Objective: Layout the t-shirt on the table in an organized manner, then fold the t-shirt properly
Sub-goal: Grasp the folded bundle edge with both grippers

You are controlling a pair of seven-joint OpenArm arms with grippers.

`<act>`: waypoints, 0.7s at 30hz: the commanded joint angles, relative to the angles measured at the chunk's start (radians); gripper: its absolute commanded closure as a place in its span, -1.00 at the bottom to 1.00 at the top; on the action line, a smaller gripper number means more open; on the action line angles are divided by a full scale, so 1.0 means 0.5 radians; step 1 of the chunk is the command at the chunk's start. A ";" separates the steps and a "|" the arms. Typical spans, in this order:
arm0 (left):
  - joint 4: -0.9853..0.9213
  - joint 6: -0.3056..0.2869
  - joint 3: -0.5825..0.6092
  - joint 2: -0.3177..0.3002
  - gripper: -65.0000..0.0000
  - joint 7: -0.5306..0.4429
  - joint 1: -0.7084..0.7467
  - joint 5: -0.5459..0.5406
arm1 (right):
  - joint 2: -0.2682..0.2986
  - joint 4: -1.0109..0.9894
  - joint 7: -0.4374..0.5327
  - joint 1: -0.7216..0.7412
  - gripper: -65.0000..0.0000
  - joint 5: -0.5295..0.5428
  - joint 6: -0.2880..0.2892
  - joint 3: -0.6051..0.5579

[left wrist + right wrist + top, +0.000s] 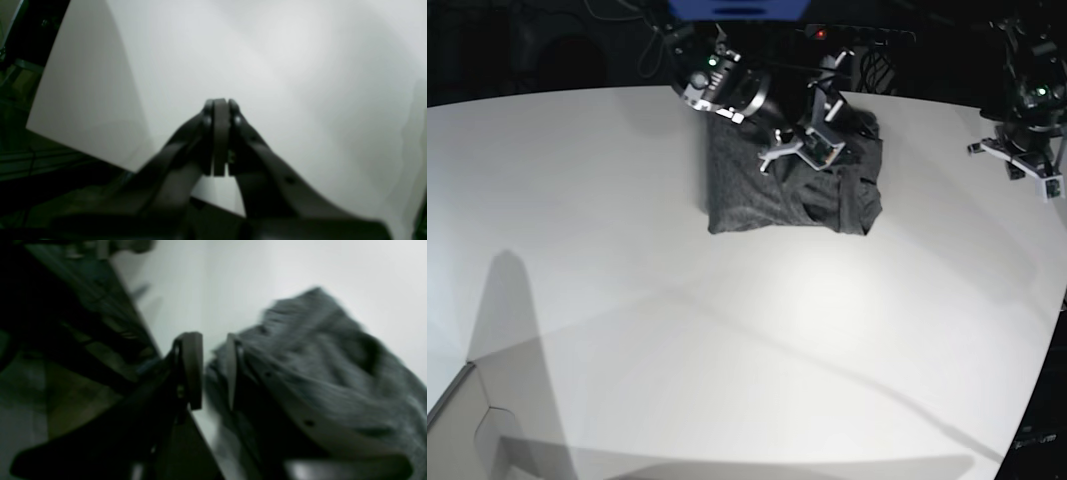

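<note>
Grey knit: the t-shirt [792, 195] lies as a compact, roughly square bundle near the far edge of the white worktop [727, 350], about midway along it.
Step in hand: by the look of that crumpled bundle, I judge the shirt is still to be laid out and folded; the lower and left edges look fairly straight.
My right hand [213, 368]: it hangs over the far part of the shirt, pads [193, 370] a narrow gap apart; in the right wrist view I see nothing pinched between them, cloth lying just beyond one finger.
My left hand [219, 133]: pinched fully together on nothing, over bare worktop [267, 66] near the far right edge, well apart from the shirt.
Next move: I judge it calls for either a clean pinch of the near hem or a lift clear without dragging the top layer.
Hard to make out: the right wrist view is smeared, so contact with the cloth is unclear; my right arm covers the bundle's far edge, and the sleeves are not visible.
</note>
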 commanded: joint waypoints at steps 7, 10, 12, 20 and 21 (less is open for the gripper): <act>0.308 -0.004 -0.012 0.001 0.99 -0.036 0.136 -0.397 | 0.078 0.137 0.051 -0.009 0.67 0.038 0.003 0.027; 0.455 -0.004 0.003 0.001 0.82 -0.036 0.234 -0.667 | 0.145 0.239 0.051 -0.040 0.66 0.047 0.003 0.086; 0.501 -0.004 0.019 0.004 0.62 -0.036 0.305 -0.903 | 0.151 0.312 0.051 -0.061 0.55 0.047 0.003 0.196; 0.504 0.005 0.267 0.041 0.14 -0.036 0.443 -1.483 | 0.167 0.500 0.057 -0.212 -0.15 0.047 0.003 0.552; 0.504 0.018 0.323 0.047 0.12 -0.036 0.443 -1.461 | 0.170 0.506 0.057 -0.227 -0.20 0.047 0.003 0.570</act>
